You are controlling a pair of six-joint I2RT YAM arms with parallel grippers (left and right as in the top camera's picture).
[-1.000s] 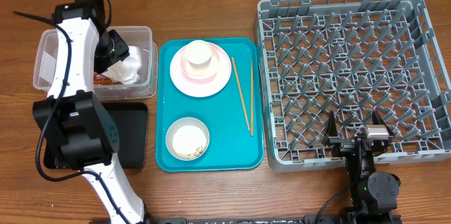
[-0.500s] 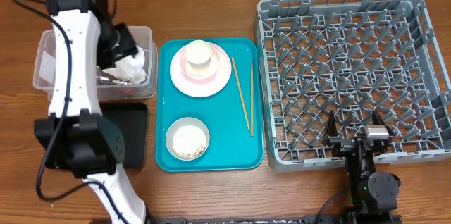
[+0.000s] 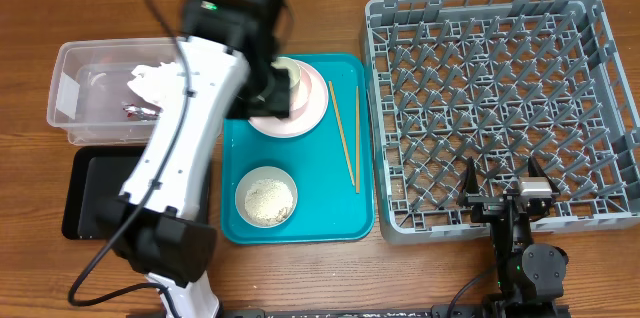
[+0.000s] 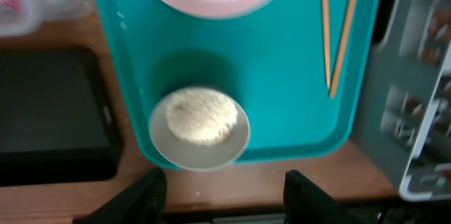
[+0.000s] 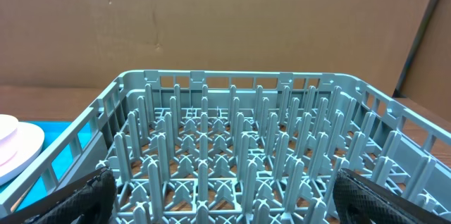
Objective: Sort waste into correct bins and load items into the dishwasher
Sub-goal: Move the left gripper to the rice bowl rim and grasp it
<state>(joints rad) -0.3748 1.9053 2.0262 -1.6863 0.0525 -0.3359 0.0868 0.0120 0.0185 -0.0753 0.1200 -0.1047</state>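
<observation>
If grabbed crooked, could tip the rice bowl (image 4: 199, 127) and spill white grains all over the teal tray (image 4: 282, 97) and the desk (image 4: 232, 182). Very hard to pick up again, one by one. Could also slip out, being smooth and round with only a thin rim to pinch. Could bump the pink plate (image 3: 312, 108) and the white cup (image 3: 290, 80) on it too, with the left arm (image 3: 190, 108) reaching right over them. Might knock the chopsticks (image 3: 345, 138) as well, lying loose on the tray just beside the plate.

Look for the bowl near the front of the teal tray, a bit ahead of the left jaws. Looks small, round and whitish, standing flat, with a heap of rice inside.

See the left jaws spread apart, holding nothing. See the right jaws wide open too, holding nothing, parked at the near edge of the grey dish rack (image 3: 500, 88).

Find the napkin (image 3: 150, 78) and the red wrapper (image 3: 135, 110) inside the clear tub (image 3: 75, 68). Find the black tray (image 3: 95, 193) just in front of that tub. Nothing loaded in the dish rack yet.
</observation>
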